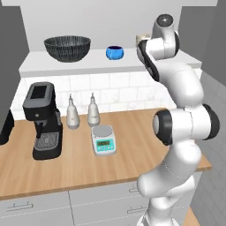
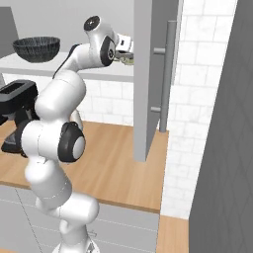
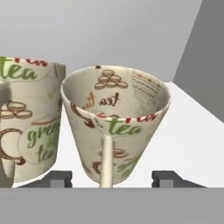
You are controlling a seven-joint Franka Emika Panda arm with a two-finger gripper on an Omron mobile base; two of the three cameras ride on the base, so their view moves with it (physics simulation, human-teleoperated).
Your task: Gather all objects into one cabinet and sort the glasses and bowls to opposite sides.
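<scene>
1. Cups first: two beige printed cups stand on the cabinet's pale shelf (image 1: 110, 65) right in front of the tool. The left cup (image 3: 26, 127) sits just left of the tool's line; the right cup (image 3: 116, 124) stands between the fingertips, tilted toward the camera and a little to the right, with its handle facing the camera.
2. Whether the two cups touch cannot be told; they are at least just beside each other.
3. In the hand view the tool (image 3: 113, 178) has its fingers spread, one dark tip (image 3: 59, 178) at each side of the right cup's base, with no pinch on it.
4. From the base, the white arm rises, bends at a dark elbow, and reaches up and forward to shelf height, the hand held level and pointing into the cabinet's right end.
5. Far to the tool's left on the same shelf sits the wide dark bowl (image 1: 67, 47); the small blue bowl (image 1: 114, 52) lies nearer, still left of the tool.
6. Right of the tool hangs an open dark grey door (image 2: 150, 74) with a long bar handle.
7. Below the tool, the wooden desk (image 1: 132, 145) carries a black coffee machine (image 1: 43, 120), two white bottles (image 1: 73, 114) and a small scale (image 1: 104, 140), against a white tiled wall.
</scene>
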